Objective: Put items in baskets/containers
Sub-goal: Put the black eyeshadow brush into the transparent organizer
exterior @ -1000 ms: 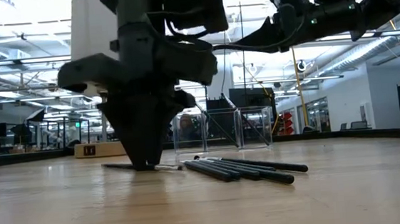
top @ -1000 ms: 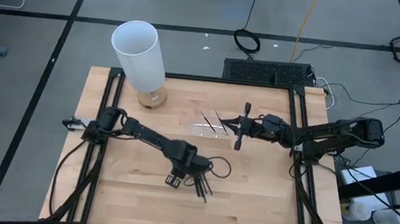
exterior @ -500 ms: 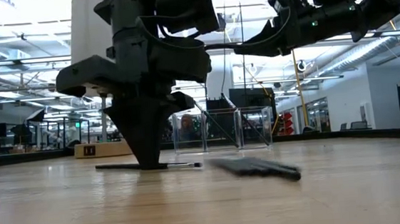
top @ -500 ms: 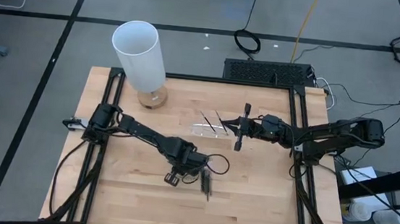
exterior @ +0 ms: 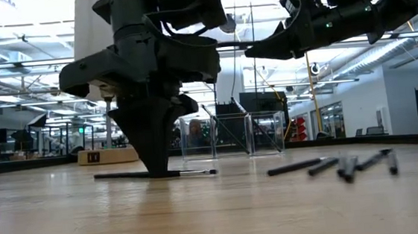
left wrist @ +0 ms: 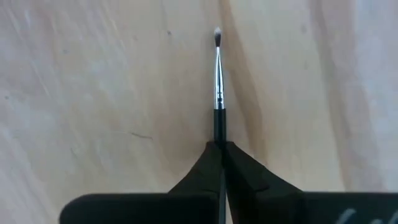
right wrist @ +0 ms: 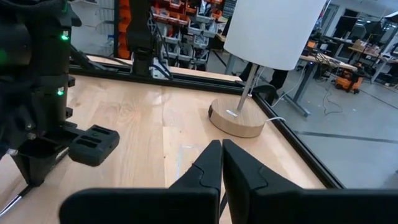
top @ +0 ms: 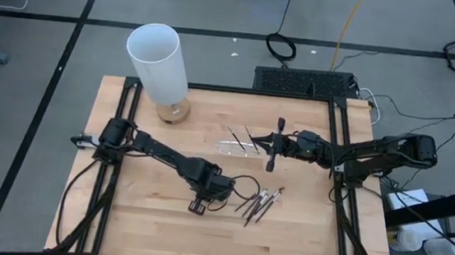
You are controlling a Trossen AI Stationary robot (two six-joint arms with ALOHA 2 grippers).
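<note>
One thin brush (exterior: 191,173), dark-handled with a pale tip, lies flat on the wooden table under my left gripper (exterior: 157,172), which is shut over it; the left wrist view shows its tip end (left wrist: 218,74) reaching out past the fingers. Several more brushes (top: 260,203) lie scattered on the table to the right of that gripper. The clear tray (top: 227,148) sits near the table's middle with two brushes (top: 243,138) leaning in it. My right gripper (top: 264,140) hovers shut and level just right of the tray, holding nothing. My left gripper is shut over the brush's dark handle (left wrist: 219,132) with nothing between its two fingers, about midway along the brush. The fingers come from above, pointing steeply down, and lie across the brush. The brush lies level on the table with both ends sticking out past the fingers.
A tall white cylinder (top: 159,62) on a round wooden base (top: 173,112) stands at the far left corner. A black frame (top: 214,87) borders the table. Bare wood lies along the near edge and at the near left.
The bundle of loose brushes that lay right beside my left gripper has rolled toward the table's right edge and spread apart. One brush has stayed under that gripper, turned a little on the table. My left gripper has tipped slightly over it.
</note>
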